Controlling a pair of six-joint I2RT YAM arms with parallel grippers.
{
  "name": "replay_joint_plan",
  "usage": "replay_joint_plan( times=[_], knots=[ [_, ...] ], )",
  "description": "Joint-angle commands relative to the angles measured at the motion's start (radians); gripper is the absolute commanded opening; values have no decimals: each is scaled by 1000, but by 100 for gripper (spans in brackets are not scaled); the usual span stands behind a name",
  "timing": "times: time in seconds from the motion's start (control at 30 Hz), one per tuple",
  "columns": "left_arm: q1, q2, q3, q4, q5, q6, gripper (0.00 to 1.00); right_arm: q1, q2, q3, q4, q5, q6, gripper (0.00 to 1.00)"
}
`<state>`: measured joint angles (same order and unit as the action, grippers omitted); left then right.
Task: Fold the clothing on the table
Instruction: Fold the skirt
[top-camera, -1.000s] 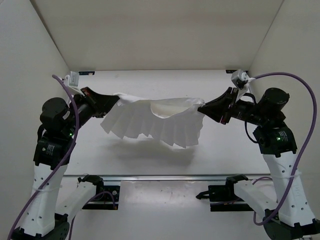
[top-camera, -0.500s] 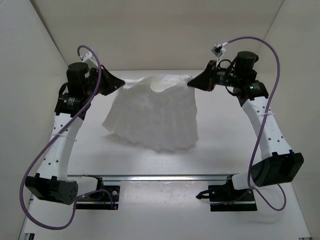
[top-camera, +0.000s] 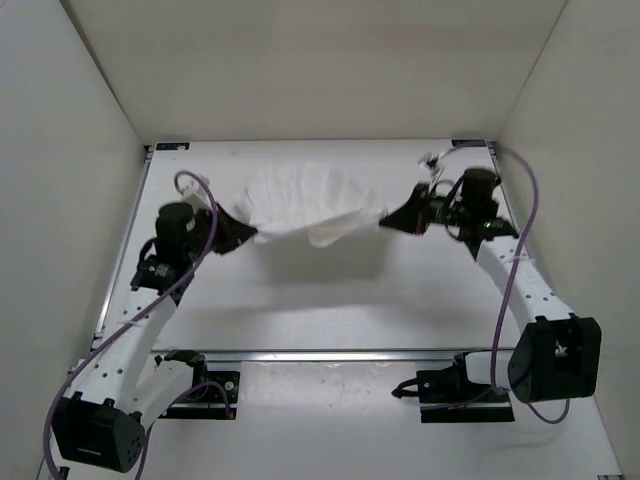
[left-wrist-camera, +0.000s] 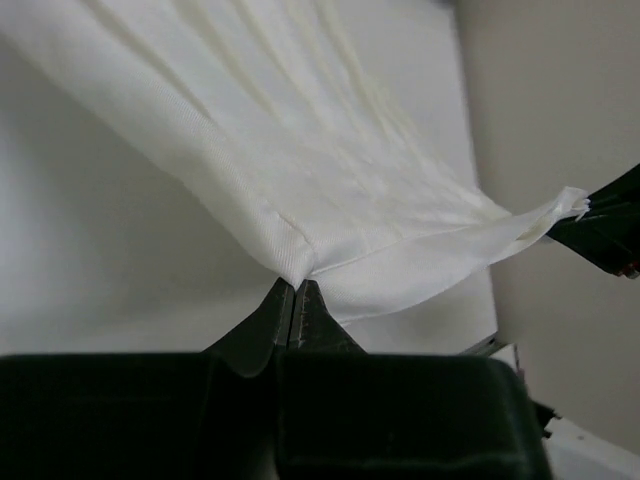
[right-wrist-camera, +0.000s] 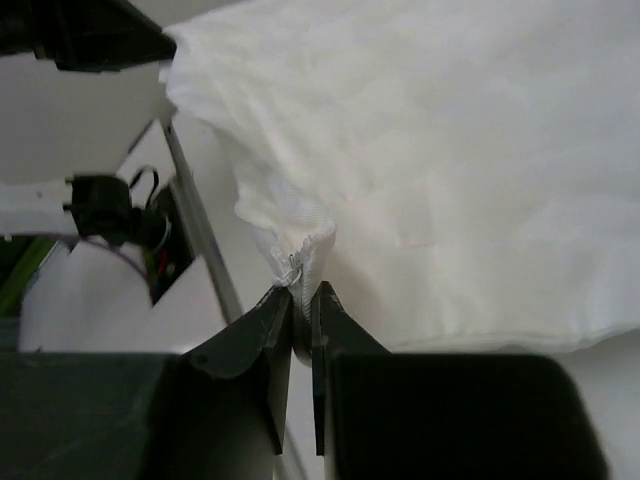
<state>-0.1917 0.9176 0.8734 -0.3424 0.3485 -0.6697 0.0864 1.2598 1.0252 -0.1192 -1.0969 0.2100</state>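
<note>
Clothing (top-camera: 305, 200) held stretched in the air above table (top-camera: 330, 300)

Both arms reach forward and inward with the clothing pulled out sideways between them, over the far half of the table. The left gripper (top-camera: 250, 232) is clamped on the left corner. In the left wrist view its jaws are pressed together, with a fold of white cloth pinched at the tips. The right gripper (top-camera: 385, 222) grips the opposite corner. In the right wrist view its jaws stand almost together, with a bunched hem and a bit of stitching caught between them.

From the top view the clothing runs as a band from one gripper to the other. Its near edge sags a little in the middle, and its pleats fan away toward the far side of the table. A soft shadow lies on the table below the clothing and a little nearer. Whether the far edge of the clothing touches the table cannot be told. A purple cable (top-camera: 510, 290) loops along each arm.
</note>
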Motion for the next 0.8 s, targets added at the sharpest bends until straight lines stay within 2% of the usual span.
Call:
replay_joint_plan(
  times=[0.0,0.1,0.23,0.37,0.53,0.67,0.77],
  knots=[
    [-17,-58,-233,48,-8,-41,0,74,-112,-236,63,75,17,0],
    [-50,-161,-365,13,9,-60,0,142,-212,-393,-24,155,11,0],
    [-87,-305,-422,-134,-39,-67,0,191,-362,-455,-256,279,-4,0],
    [-95,-422,-439,-256,-11,-70,0,136,-489,-445,-436,299,8,0],
    [-127,-554,-433,-336,-26,-116,0,89,-553,-430,-529,308,29,0],
    [-124,-536,-422,-294,12,-137,0,90,-565,-450,-547,371,72,0],
    [-129,-410,-364,-239,3,-105,0,64,-565,-450,-543,379,80,0]
  ],
)
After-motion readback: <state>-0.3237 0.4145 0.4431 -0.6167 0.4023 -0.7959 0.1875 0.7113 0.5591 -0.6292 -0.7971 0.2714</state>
